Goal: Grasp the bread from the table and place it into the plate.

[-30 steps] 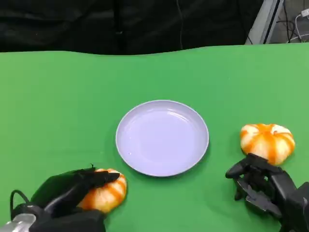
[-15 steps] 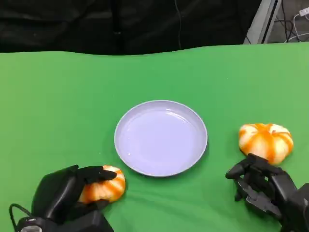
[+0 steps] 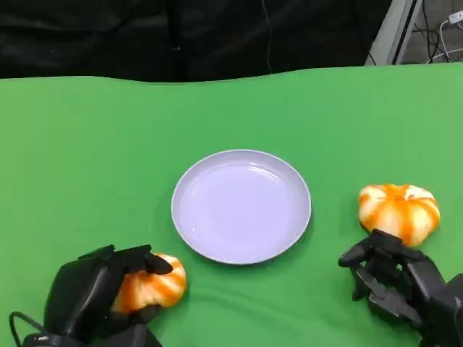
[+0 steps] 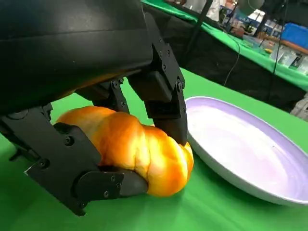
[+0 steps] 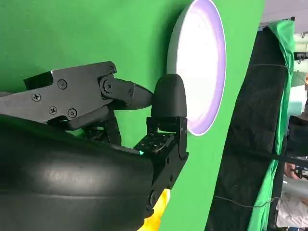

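— Under my left hand (image 3: pixel 94 293), what do I have?

— My fingers (image 4: pixel 166 103) are curled over the top of 1 bread roll (image 3: pixel 150 282), and my thumb is tucked in against its underside, so I grip it from both sides. It lies on the green table (image 3: pixel 87 159); whether it has lifted off the cloth I cannot tell.

— And my right hand (image 3: pixel 394 278)?

— It holds nothing. Its fingers are partly bent and apart, resting low on the cloth, with a second bread roll (image 3: pixel 399 210) just beyond my fingertips. I cannot tell if they touch it.

— How many of each thing?

— 2 bread rolls, orange and white striped, and 1 plate (image 3: pixel 241 206), pale lilac and round.

— Where is the plate from my hands?

— Ahead of my left hand and toward my right side, its rim (image 4: pixel 226 180) just beside the gripped roll. From my right hand it lies ahead and toward my left. Green cloth runs open beyond the plate to the table's far edge (image 3: pixel 231 78), where a black curtain (image 3: pixel 195 36) hangs.
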### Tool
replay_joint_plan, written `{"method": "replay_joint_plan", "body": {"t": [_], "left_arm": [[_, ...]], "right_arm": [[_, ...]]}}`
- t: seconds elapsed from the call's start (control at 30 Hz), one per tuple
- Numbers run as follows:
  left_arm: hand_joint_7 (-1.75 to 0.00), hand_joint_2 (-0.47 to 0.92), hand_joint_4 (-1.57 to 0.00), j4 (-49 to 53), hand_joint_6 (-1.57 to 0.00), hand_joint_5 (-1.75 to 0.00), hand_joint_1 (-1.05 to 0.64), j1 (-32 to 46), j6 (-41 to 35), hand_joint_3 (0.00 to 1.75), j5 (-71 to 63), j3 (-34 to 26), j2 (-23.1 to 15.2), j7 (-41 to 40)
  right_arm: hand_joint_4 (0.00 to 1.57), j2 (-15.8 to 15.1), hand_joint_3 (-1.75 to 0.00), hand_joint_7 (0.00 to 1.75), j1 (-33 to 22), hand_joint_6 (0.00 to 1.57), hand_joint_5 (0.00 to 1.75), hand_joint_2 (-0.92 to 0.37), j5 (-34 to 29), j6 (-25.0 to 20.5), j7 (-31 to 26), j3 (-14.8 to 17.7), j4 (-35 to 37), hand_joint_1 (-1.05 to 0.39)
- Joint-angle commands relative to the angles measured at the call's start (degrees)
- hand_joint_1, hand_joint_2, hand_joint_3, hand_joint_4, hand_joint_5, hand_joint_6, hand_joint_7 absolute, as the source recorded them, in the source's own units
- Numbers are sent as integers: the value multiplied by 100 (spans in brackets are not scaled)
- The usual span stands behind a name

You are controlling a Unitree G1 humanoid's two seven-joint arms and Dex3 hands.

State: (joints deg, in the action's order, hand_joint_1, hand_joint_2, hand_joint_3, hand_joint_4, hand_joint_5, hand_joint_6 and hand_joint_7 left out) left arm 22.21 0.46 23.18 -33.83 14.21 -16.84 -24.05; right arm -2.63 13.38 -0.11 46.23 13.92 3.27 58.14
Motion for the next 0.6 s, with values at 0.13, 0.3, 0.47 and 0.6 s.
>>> {"method": "replay_joint_plan", "body": {"t": [0.13,0.3,0.47,0.6], "left_arm": [[-88,48,-117,-988,-109,-112,-9,366,-101,108,-7,-354,-160,25],[-82,45,-121,-1610,-113,-105,-7,497,-195,114,89,-537,-137,220],[-82,40,-120,-2121,-115,-107,-2,559,-120,121,140,-683,-145,398],[-83,39,-119,-2198,-116,-110,-4,457,-16,125,108,-702,-117,417]], "right_arm": [[60,-30,-49,121,-4,68,175,-92,14,-36,-25,-11,0,-25],[60,-34,-49,121,2,68,175,-92,13,-46,-17,-19,4,-25],[61,-34,-49,122,27,68,175,-92,-11,-13,-42,-33,52,-24],[61,-21,-49,122,43,68,175,-92,3,16,-27,-34,81,-24]]}}
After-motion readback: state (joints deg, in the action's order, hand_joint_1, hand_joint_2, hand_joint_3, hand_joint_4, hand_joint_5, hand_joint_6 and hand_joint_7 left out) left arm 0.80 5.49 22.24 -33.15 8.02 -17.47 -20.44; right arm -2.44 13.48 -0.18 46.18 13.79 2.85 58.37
